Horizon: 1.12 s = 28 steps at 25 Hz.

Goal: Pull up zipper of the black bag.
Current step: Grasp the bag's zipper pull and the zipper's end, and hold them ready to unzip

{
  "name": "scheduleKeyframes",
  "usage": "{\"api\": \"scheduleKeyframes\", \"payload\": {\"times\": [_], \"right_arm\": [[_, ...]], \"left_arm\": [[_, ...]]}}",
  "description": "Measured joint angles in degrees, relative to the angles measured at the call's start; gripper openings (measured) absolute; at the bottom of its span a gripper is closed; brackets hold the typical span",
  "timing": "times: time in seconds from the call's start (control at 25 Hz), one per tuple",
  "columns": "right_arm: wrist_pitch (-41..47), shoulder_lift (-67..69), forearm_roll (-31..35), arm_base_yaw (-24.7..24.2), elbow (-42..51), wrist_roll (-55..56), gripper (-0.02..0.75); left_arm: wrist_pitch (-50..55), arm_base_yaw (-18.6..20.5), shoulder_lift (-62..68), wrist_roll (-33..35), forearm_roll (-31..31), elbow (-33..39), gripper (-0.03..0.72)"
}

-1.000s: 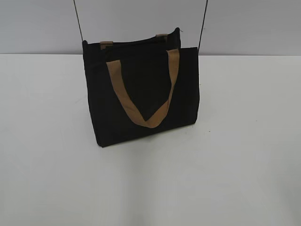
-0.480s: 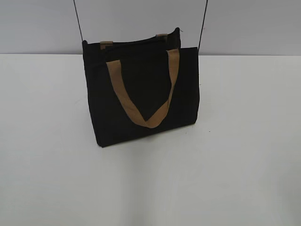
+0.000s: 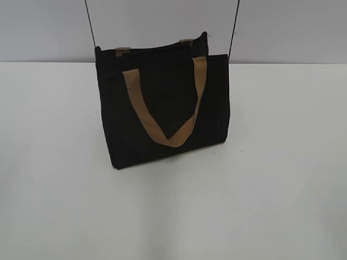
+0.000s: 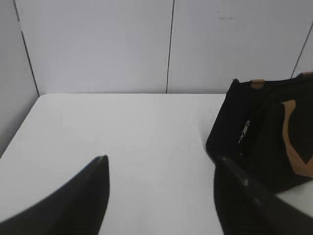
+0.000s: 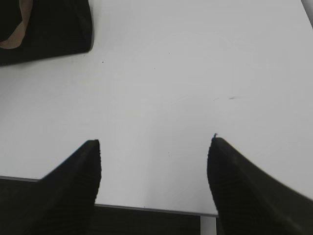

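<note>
The black bag (image 3: 162,108) stands upright on the white table, back centre in the exterior view. A tan strap handle (image 3: 162,116) hangs down its front. Behind the bag, thin dark wall seams rise out of frame. The bag's end shows at the right of the left wrist view (image 4: 264,137), with a small silvery zipper pull (image 4: 243,132) on its side. My left gripper (image 4: 159,164) is open and empty, left of the bag. My right gripper (image 5: 154,144) is open and empty near the table's front edge; the bag's corner (image 5: 49,29) is far upper left. Neither gripper shows in the exterior view.
The white table (image 3: 271,189) meets a pale wall (image 3: 293,27) just behind the bag. Wall panels with dark seams (image 4: 169,46) stand behind the table in the left wrist view. The table's front edge (image 5: 146,209) lies under my right gripper.
</note>
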Motion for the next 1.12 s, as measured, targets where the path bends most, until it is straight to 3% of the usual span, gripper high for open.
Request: {"api": "scheduleKeyframes", "payload": {"times": [0.24,0.52,0.84,1.12], "right_arm": [[0.0,0.0,0.0,0.0,0.0,0.0,0.515],[0.0,0.0,0.0,0.0,0.0,0.0,0.515],[0.0,0.0,0.1,0.0,0.0,0.0,0.515],[0.0,0.0,0.1,0.0,0.0,0.0,0.515]], "left_arm": [[-20.0,0.0,16.9,3.8,-1.2,1.8,0.459],[-57.7,0.0,38.0,3.8,-4.4,12.1,0.408],[-95.9,-4.0,64.6,-7.6,4.7,20.8,0.405],[-111.3,-4.8,82.1,-8.7,10.6,21.2,0.405]]}}
